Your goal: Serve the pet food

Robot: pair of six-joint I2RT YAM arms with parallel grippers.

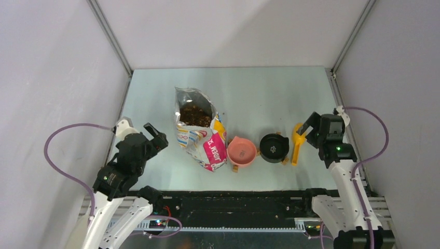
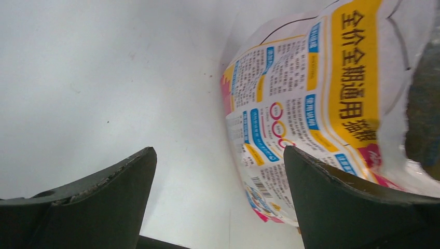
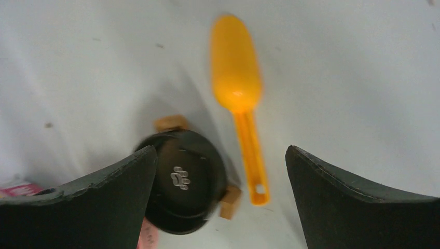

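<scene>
On desk (image 1: 270,88) centre-left: bag (image 1: 203,145) upright, top open | left claw (image 1: 157,135), right claw (image 1: 312,129): both spread wide, empty | pink bowl (image 1: 242,151), black bowl (image 1: 274,147): no food seen | yellow scoop (image 1: 297,141): just left of right claw; long axis near-far, handle nearward; right arm nearer | pet food (image 1: 195,115): inside bag

site: robotics lab test cell | evidence: plain grey panels (image 1: 52,62) on aluminium struts (image 1: 110,36) are enclosing a pale table (image 1: 259,93) | left arm (image 1: 127,158) and right arm (image 1: 337,155) are standing bolted along a black rail (image 1: 233,205)
</scene>
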